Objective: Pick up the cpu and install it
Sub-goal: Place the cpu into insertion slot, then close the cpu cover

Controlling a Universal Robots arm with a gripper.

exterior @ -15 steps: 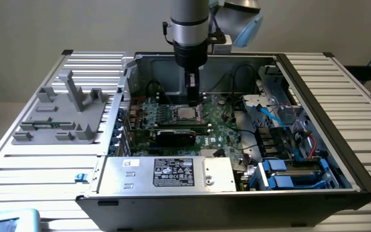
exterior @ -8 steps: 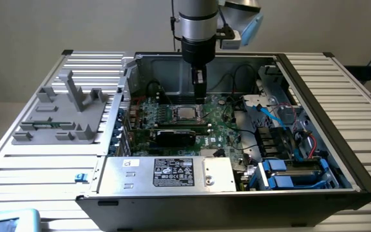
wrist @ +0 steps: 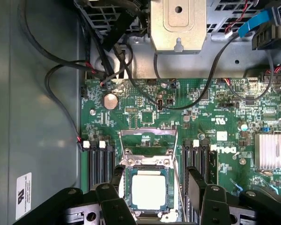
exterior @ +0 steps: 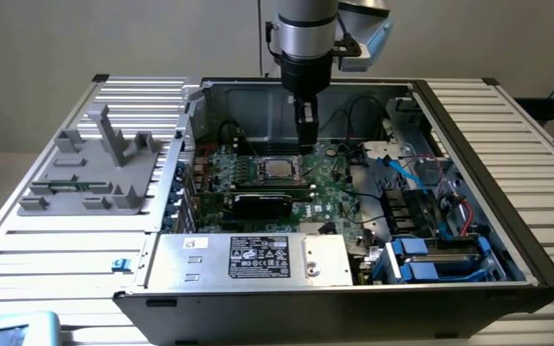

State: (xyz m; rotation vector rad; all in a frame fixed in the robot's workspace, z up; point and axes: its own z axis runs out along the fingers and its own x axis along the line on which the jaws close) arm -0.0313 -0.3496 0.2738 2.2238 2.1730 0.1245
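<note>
The cpu, a small square chip with a pale metal top, lies flat in the socket on the green motherboard. The socket's metal frame is flipped open beside it. My gripper hangs just above the chip, open, with one black finger on each side and a gap between the fingers and the chip. In the exterior view the gripper reaches down into the open computer case, right beside the cpu.
A black block sits just in front of the socket, and a silver power supply in front of that. Drive bays with blue parts and cables fill the case on the exterior view's right. A grey fixture stands on the slatted table.
</note>
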